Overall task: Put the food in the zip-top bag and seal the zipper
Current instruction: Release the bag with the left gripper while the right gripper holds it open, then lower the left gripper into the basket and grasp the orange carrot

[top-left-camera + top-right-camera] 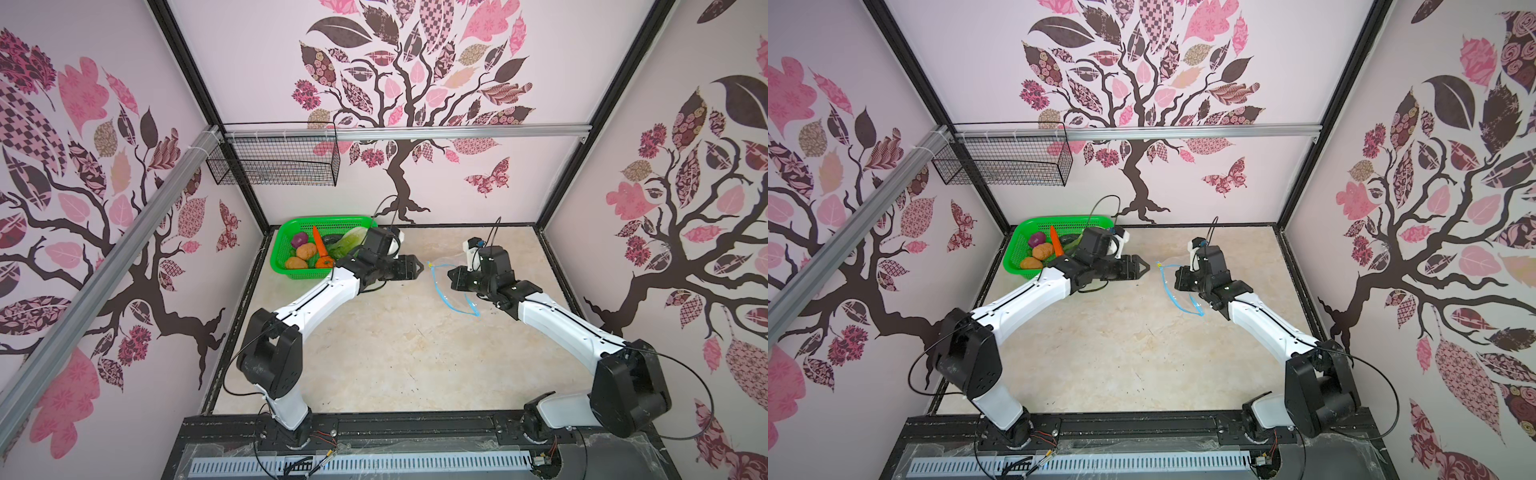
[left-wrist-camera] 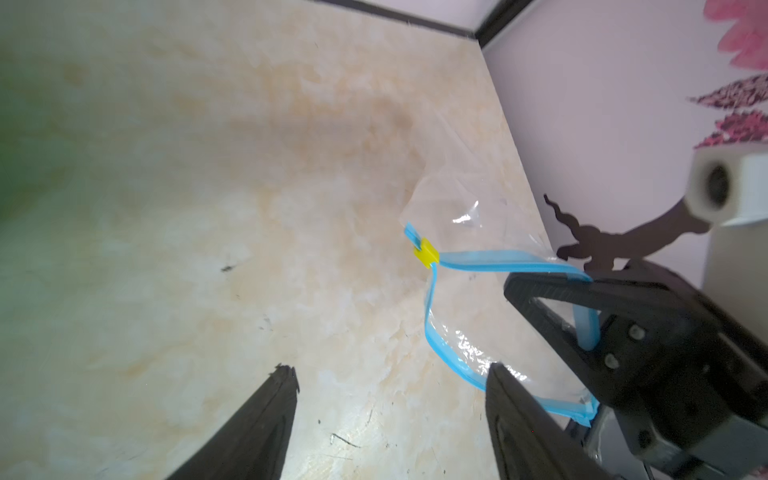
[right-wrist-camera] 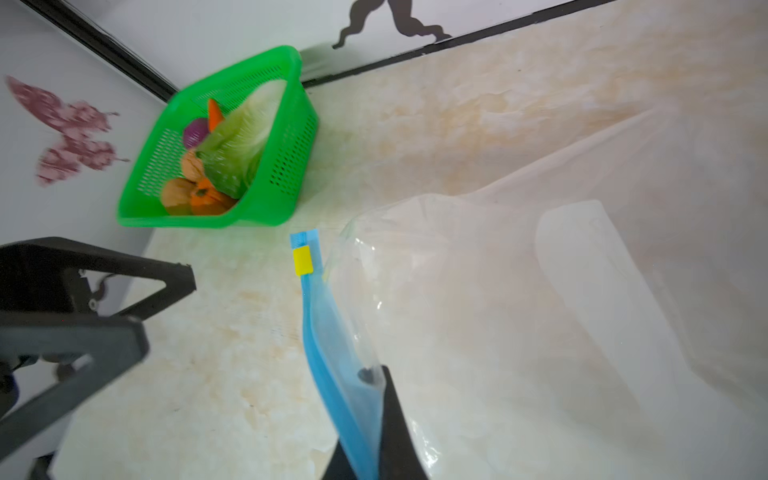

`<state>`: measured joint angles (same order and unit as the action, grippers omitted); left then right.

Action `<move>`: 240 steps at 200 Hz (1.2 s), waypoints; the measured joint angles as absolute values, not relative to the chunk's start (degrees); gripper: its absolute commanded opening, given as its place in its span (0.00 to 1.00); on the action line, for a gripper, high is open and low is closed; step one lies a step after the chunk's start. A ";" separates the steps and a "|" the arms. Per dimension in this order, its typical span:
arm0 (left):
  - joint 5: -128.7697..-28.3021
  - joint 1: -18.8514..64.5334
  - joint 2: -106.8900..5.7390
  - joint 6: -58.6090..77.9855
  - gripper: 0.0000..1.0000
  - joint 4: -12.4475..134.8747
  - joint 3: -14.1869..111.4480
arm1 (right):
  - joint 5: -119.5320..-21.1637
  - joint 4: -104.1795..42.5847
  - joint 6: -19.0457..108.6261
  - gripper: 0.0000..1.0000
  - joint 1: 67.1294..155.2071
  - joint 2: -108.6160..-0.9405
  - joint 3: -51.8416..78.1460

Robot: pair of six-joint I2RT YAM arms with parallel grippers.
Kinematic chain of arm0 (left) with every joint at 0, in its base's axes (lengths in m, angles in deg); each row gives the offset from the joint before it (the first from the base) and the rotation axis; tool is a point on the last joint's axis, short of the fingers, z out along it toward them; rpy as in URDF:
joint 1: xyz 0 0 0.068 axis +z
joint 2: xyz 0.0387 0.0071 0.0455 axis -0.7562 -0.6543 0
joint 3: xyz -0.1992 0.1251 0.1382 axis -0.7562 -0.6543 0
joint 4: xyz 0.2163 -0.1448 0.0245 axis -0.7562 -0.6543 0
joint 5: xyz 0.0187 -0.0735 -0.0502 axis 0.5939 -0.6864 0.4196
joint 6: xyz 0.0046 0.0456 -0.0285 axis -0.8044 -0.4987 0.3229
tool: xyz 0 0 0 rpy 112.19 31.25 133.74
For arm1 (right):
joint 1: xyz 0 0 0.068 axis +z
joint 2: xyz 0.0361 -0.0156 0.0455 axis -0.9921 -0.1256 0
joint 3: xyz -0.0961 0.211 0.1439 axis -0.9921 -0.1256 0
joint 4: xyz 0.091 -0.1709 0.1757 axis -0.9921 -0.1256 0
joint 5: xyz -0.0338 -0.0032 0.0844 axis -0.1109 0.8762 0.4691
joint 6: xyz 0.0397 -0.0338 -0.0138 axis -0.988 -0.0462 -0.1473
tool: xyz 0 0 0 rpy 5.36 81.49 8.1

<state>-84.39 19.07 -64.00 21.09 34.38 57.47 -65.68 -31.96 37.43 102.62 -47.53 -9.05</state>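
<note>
Right gripper (image 1: 452, 277) pinched the zipper (image 2: 498, 257), propping the zip-top bag (image 3: 498, 311) mouth ajar on the table (image 1: 395, 353). Left gripper (image 2: 390, 374) hung just beside it, fingers spread, empty. The food (image 3: 232, 145) all sat in the green basket (image 3: 286, 166), far-left corner. Best play: reach for one small piece, hold that mouth steady.

Left arm (image 1: 316, 296): jaws apart. Right arm (image 1: 557, 325): jaws pinched.

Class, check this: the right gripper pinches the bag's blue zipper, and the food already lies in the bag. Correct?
No. The food lies in the green basket, as both top views show. The right gripper does pinch the zipper.
</note>
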 measured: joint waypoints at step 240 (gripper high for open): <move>-80.52 27.04 -79.74 13.59 0.78 30.32 62.10 | -53.18 -22.04 34.11 0.00 94.01 -46.39 -13.86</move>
<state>-80.52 27.04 -79.74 13.59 30.32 62.10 -53.18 -22.04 34.11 94.01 -46.39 -13.86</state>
